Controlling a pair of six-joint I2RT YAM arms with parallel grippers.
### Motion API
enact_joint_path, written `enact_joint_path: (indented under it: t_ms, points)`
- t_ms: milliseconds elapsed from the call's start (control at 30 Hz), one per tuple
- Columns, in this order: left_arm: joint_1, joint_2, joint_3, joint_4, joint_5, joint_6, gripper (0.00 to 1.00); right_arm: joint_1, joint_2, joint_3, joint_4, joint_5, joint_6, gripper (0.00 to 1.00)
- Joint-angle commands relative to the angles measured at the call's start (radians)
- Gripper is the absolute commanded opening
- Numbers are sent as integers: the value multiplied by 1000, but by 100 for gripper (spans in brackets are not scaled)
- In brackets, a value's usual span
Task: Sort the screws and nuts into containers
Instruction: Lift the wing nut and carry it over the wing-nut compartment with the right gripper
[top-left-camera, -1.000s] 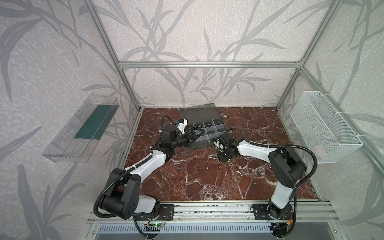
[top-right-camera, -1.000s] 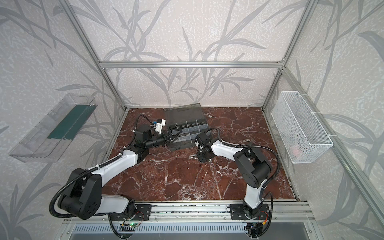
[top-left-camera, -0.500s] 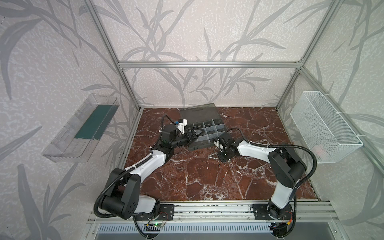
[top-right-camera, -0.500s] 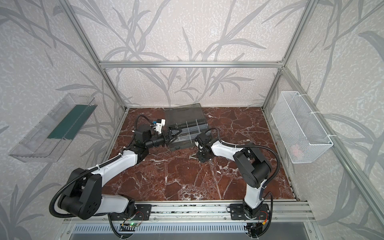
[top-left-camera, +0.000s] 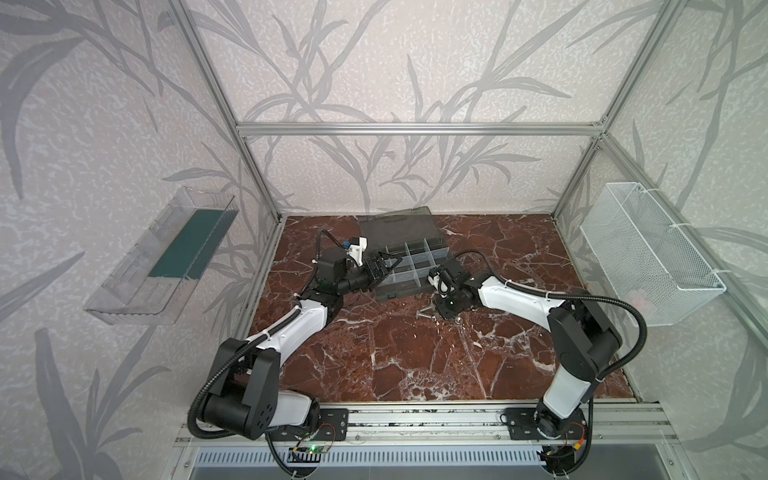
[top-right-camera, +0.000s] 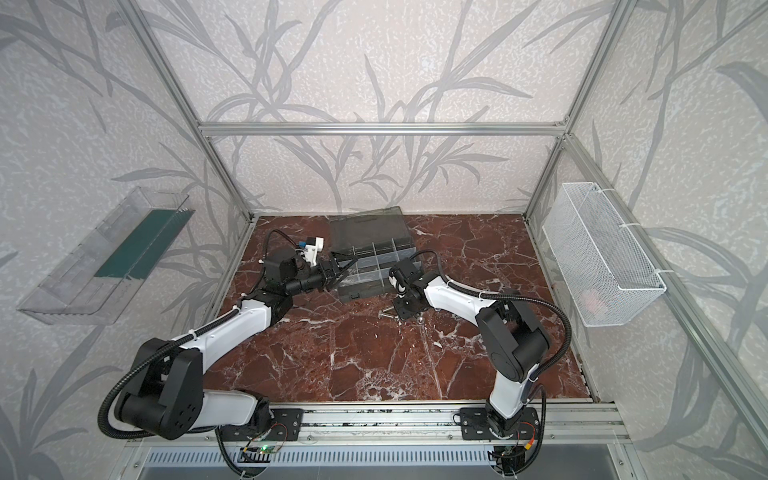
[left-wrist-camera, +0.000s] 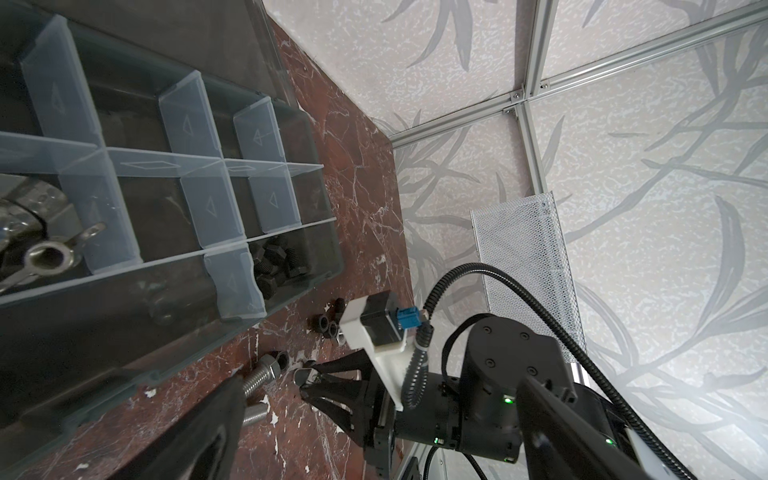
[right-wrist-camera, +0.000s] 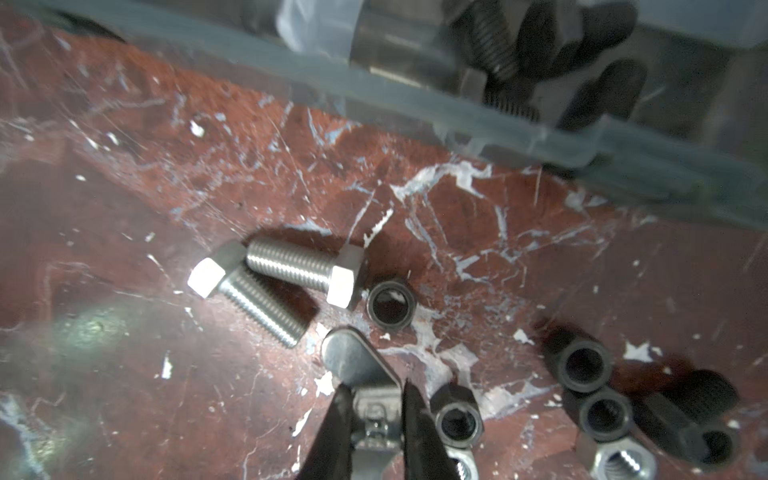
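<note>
The loose pile lies nearest, on the marble floor (top-left-camera: 415, 361) in front of the case. It holds two silver bolts (right-wrist-camera: 266, 299) lying crossed and touching, black nuts (right-wrist-camera: 584, 365) scattered beside them, and a silver hex nut (right-wrist-camera: 623, 461) at the edge of the right wrist view. The right gripper (right-wrist-camera: 374, 399) points down into this pile. Its fingers are narrowed onto a silver wing nut (right-wrist-camera: 353, 361), pinched at its middle, with one wing sticking out past the tips (I cannot tell whether it is off the floor). One black nut sits just beside the fingers.

Just behind the pile stands the open case (top-left-camera: 386, 293), dark grey with whitish dividers (left-wrist-camera: 199, 124). Its front right corner compartment holds black bolts (left-wrist-camera: 274, 266). The left gripper (top-left-camera: 390, 268) hovers over the case's left end with its fingers spread wide, holding nothing. Below it a second wing nut (left-wrist-camera: 50, 257) lies in a compartment, partly seen through a divider.

Farther back, the smoky lid (top-left-camera: 395, 224) lies open toward the rear wall. A clear tray (top-left-camera: 166, 257) hangs on the left wall and a white mesh basket (top-left-camera: 648, 257) on the right.
</note>
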Motion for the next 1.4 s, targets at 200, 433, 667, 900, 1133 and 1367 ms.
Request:
enact_joint_path:
  t_ms: [200, 433, 667, 900, 1133, 1367]
  points:
    - [61, -50, 14, -55, 1, 44, 99, 4, -13, 200, -83, -7, -15, 9]
    - [121, -79, 7, -72, -17, 48, 99, 4, 84, 379, -85, -27, -4, 10]
    - [204, -70, -35, 8, -22, -27, 99, 4, 213, 540, -42, -93, 27, 9]
    - [242, -43, -58, 72, -16, -87, 100, 4, 368, 720, -49, -151, 70, 9]
    - [257, -37, -61, 92, -10, -106, 99, 30, 521, 911, -96, -174, 93, 9]
    - [259, -37, -58, 83, -10, -105, 100, 57, 681, 1121, -201, -143, 76, 10]
